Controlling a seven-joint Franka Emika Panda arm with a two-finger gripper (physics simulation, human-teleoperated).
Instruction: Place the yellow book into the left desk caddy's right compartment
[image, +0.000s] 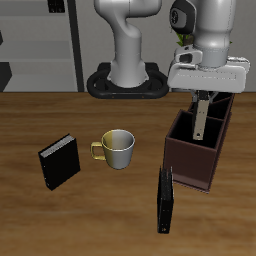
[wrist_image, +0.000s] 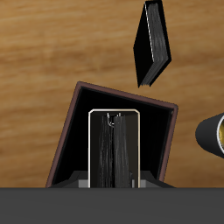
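End effector gripped book upright, edge-down, aligned to slot into caddy; mug stood aside on desk.

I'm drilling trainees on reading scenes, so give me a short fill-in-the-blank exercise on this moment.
1. The gripper holds the yellow book above the left desk caddy, gripping its ____ end.
2. The mug stands between the caddy and the black ____ book.
3. The tall black book stands nearer the table's ____ edge than the caddy.

Missing words: upper; square; front
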